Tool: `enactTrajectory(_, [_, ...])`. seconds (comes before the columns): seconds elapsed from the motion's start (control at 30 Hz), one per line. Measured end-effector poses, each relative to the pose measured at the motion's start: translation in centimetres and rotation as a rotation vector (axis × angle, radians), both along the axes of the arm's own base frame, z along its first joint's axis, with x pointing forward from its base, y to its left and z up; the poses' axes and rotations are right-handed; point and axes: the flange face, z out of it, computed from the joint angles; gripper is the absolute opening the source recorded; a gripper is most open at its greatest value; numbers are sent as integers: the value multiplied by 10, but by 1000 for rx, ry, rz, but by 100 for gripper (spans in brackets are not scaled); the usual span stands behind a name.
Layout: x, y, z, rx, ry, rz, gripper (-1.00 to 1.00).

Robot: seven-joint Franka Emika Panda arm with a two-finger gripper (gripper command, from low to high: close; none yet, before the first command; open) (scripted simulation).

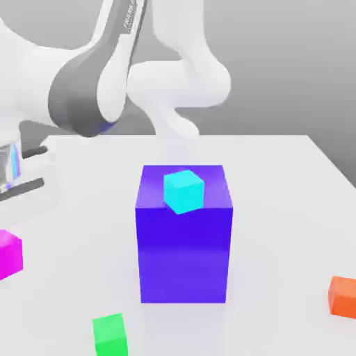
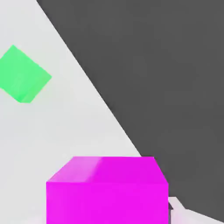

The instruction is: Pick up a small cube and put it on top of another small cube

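The white desk (image 1: 278, 181) is carrying everything but the pink cube; the robot arm (image 1: 90, 90) is reaching over it toward the exterior view's left edge. A large blue block (image 1: 184, 243) is standing mid-desk with a cyan cube (image 1: 184, 191) resting on its top. The pink cube (image 1: 8, 254), the piece being lifted, is held in the hand above the desk at the exterior view's left edge; in the hand view it (image 2: 107, 190) is close beneath the camera. A green cube (image 1: 110, 334) and an orange cube (image 1: 343, 296) are lying well apart. The hand is closed on the pink cube. Judged step: carrying the pink cube to another small cube; centring squarely over that one before releasing is advisable
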Motion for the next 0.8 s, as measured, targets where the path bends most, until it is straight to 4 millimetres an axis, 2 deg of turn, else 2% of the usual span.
enactTrajectory(0.1, [-6,10,27,-19,-10,112,-100])
enactTrajectory(0.2, [-14,15,46,-32,-14,216,-100])
enactTrajectory(0.3, [-21,19,55,-39,-13,320,-100])
enactTrajectory(0.4, [-26,22,54,-39,-6,425,-100])
enactTrajectory(0.5, [-29,25,44,-35,6,530,-100])
enactTrajectory(0.6, [-29,31,25,-27,25,638,-100])
enactTrajectory(0.8, [-22,60,-36,-2,77,878,-100])
